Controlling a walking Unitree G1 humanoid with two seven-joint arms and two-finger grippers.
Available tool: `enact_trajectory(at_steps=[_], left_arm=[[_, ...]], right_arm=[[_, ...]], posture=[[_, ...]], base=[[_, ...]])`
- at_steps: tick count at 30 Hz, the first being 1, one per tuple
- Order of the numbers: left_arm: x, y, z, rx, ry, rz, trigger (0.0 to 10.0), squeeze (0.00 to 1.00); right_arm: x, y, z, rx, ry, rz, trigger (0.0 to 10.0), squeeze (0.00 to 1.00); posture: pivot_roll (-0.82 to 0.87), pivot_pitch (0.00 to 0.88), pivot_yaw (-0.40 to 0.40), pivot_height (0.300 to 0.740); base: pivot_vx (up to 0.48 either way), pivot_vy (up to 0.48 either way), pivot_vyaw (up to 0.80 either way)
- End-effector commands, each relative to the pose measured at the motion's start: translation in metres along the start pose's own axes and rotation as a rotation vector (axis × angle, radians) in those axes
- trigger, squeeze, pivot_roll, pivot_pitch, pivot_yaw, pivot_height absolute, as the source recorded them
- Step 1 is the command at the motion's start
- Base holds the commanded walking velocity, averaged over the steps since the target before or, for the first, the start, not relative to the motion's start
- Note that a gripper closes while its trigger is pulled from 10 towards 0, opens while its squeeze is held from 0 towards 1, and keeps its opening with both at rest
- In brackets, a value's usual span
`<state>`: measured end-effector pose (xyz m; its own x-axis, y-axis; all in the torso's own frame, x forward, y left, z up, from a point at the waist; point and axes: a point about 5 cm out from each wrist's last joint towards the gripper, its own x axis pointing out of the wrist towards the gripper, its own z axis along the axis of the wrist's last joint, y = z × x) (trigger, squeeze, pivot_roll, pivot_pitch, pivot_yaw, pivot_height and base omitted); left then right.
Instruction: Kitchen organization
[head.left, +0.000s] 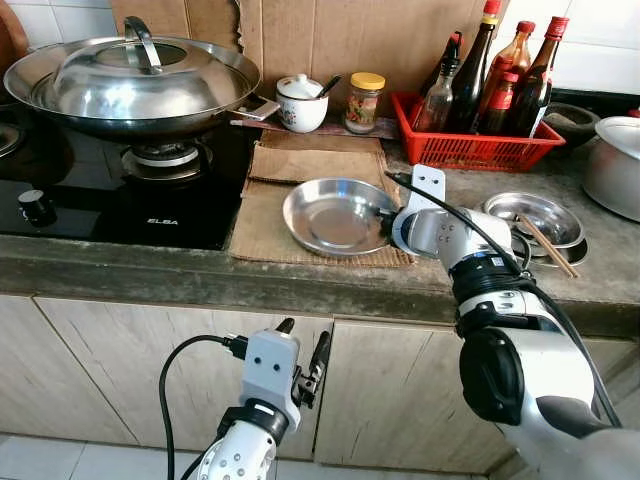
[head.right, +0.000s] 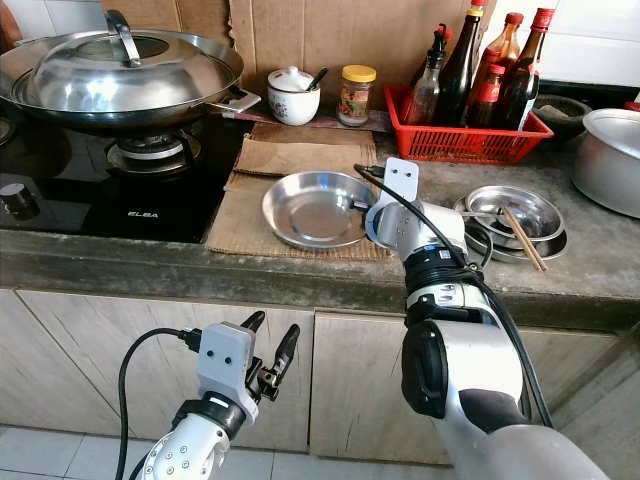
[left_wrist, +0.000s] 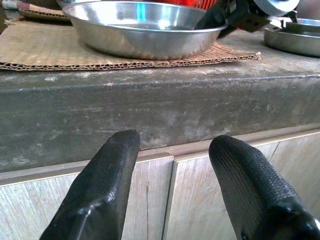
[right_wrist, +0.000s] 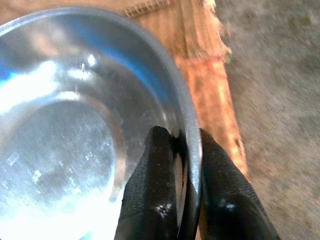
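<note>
A shallow steel bowl (head.left: 335, 215) rests on a cardboard mat (head.left: 290, 195) on the stone counter. My right gripper (right_wrist: 181, 145) is shut on the steel bowl's right rim, one finger inside the wall and one outside. Right of it sits a stack of steel dishes (head.left: 535, 218) with chopsticks (head.left: 546, 246) lying across. My left gripper (head.left: 303, 348) is open and holds nothing, hanging low in front of the cabinet doors, below the counter edge (left_wrist: 160, 100).
A lidded wok (head.left: 130, 80) sits on the black gas hob (head.left: 110, 190) at the left. At the back stand a white jar (head.left: 301, 103), a glass jar (head.left: 364, 101) and a red basket of bottles (head.left: 470, 140). A steel pot (head.left: 615, 165) is at the far right.
</note>
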<state>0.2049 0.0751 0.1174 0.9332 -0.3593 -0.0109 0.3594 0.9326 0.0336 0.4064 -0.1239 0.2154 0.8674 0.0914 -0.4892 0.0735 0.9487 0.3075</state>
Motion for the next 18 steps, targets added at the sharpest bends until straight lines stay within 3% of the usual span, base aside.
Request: enact_trajectory(at_steps=[1,7,10,14,18], left_arm=[[0.002,-0.001,0.002,0.007,-0.008,0.001,10.0,0.0],[0.002,0.0,0.002,0.007,-0.008,0.004,10.0,0.0],[0.003,0.0,0.001,0.007,-0.007,0.006,10.0,0.0],[0.004,0.002,0.0,0.009,-0.006,0.006,10.0,0.0],[0.005,0.003,-0.001,0.008,-0.005,0.006,10.0,0.0]], right_arm=[[0.0,0.002,-0.002,0.026,0.014,0.0,0.0,0.0],[-0.001,0.011,-0.003,0.084,-0.005,0.059,0.0,0.0],[-0.004,0.021,-0.002,0.172,-0.057,0.13,0.0,0.0],[-0.015,0.035,0.005,0.245,-0.2,0.217,0.0,0.0],[-0.023,0.038,0.006,0.242,-0.287,0.253,0.0,0.0]], posture=[[0.07,0.03,-0.109,0.74],[0.07,0.021,-0.111,0.74],[0.07,0.014,-0.109,0.74],[0.07,0.003,-0.102,0.74],[0.07,0.0,-0.095,0.74]], base=[[0.0,0.0,0.0],[0.0,0.0,0.0],[0.0,0.0,0.0],[0.0,0.0,0.0],[0.0,0.0,0.0]])
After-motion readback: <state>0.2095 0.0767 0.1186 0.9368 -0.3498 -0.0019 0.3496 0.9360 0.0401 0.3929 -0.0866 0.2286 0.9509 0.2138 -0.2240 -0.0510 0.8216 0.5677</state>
